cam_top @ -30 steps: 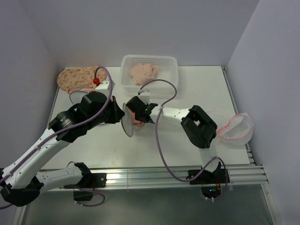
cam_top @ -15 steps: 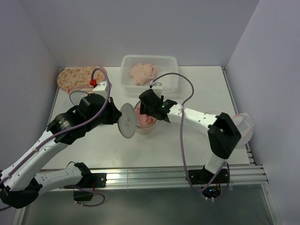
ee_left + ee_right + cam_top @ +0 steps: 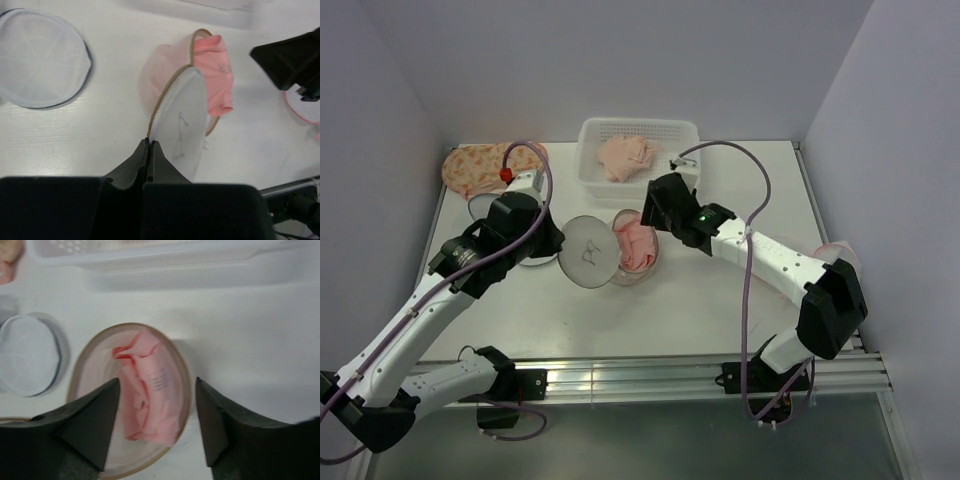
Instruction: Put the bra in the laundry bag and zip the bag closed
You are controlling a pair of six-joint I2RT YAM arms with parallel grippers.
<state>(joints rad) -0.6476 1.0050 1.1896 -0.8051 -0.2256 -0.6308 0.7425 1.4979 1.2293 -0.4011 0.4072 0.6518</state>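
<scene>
The laundry bag lies open mid-table, its tan-rimmed bowl half holding the crumpled pink bra. The bra rests inside. The bag's white lid, with a small black line drawing, stands tilted beside the bowl. My left gripper is shut on the lid's rim. My right gripper hangs open above the bra with nothing between its fingers, toward the basket side of the bag.
A white basket with a pink garment stands at the back. A floral garment lies back left. A grey-rimmed mesh bag sits left of the laundry bag. A pink-rimmed mesh bag lies at the right edge.
The right gripper opened, left the bra in the bag and drew back up toward the basket. The left gripper swung the lid from edge-on to lying more face-up beside the bowl.
</scene>
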